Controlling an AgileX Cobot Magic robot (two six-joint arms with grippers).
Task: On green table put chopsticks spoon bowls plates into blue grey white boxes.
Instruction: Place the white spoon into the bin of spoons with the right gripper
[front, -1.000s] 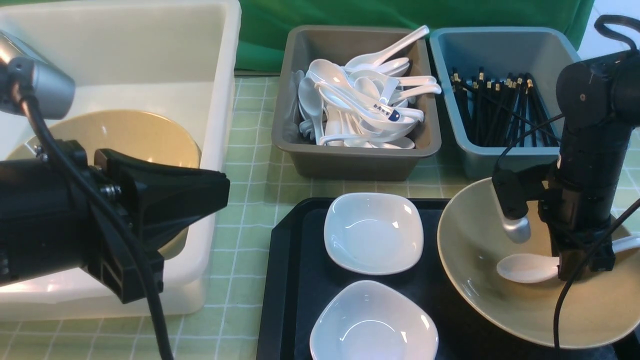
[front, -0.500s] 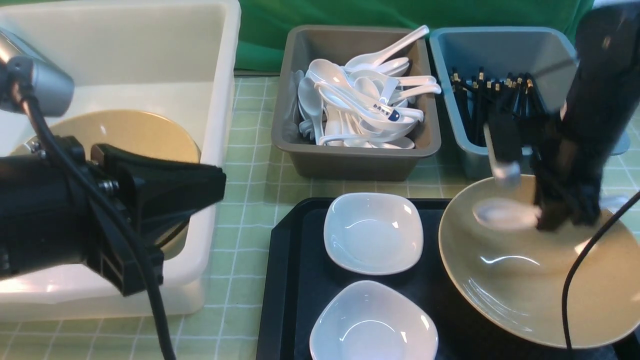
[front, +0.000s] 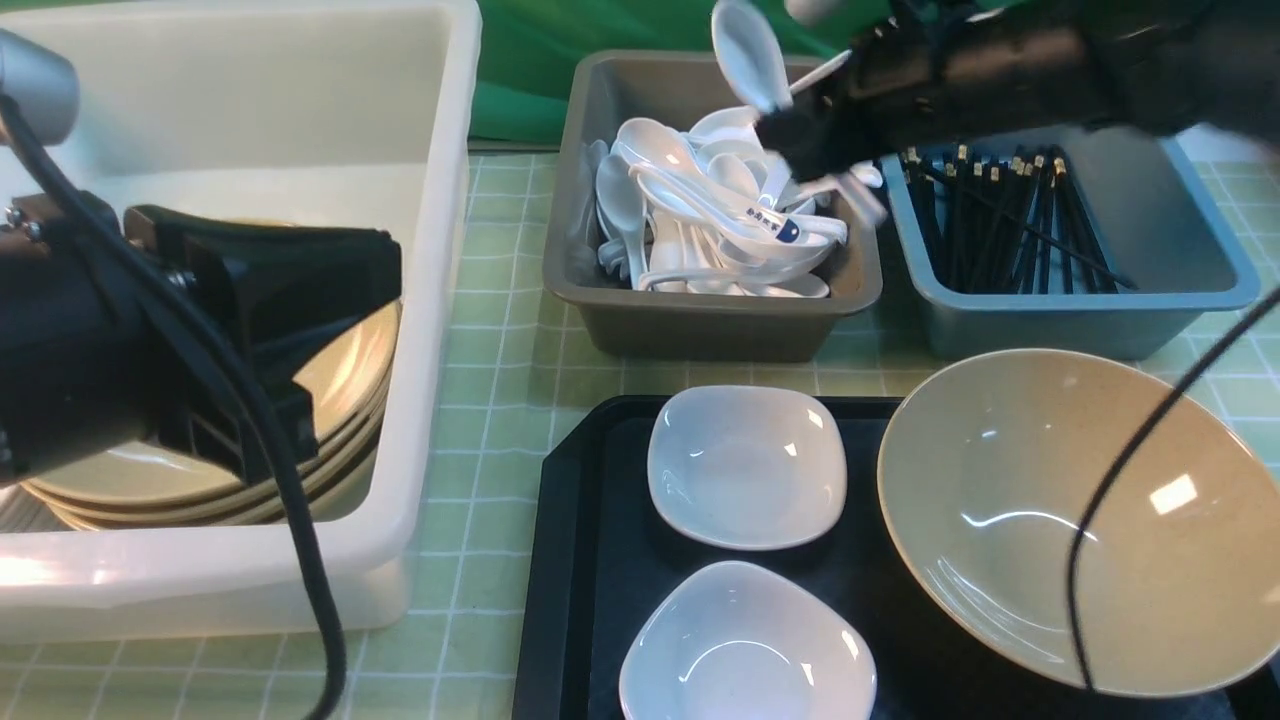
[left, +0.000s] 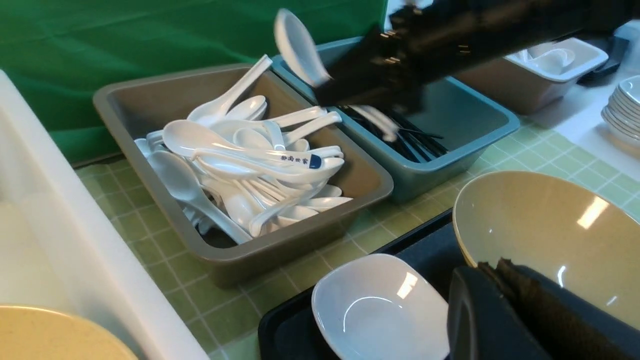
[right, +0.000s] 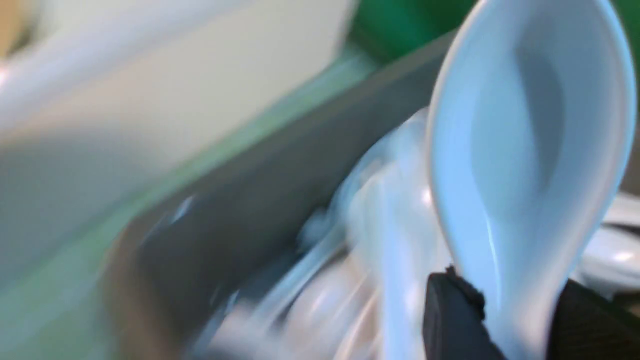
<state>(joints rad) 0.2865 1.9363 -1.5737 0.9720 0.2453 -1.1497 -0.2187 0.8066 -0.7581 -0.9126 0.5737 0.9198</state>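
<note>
Glossy spoon (front: 752, 55), bowl up, handle down-right, gripped by right end effector (front: 800, 140) over grey box (front: 700, 325); left end effector (front: 380, 275) closed.

The spoon (front: 748, 50) in the right claw (front: 792, 135), scoop up, over the grey box (front: 700, 335)'s far corner.

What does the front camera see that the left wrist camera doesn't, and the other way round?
Only the front view shows the second white plate, nearest the camera. Only the left wrist view shows a stack of white dishes and another tub beyond the blue box. Both show the right gripper holding a white spoon up by the grey box of spoons, plus the far plate and the big bowl.
</note>
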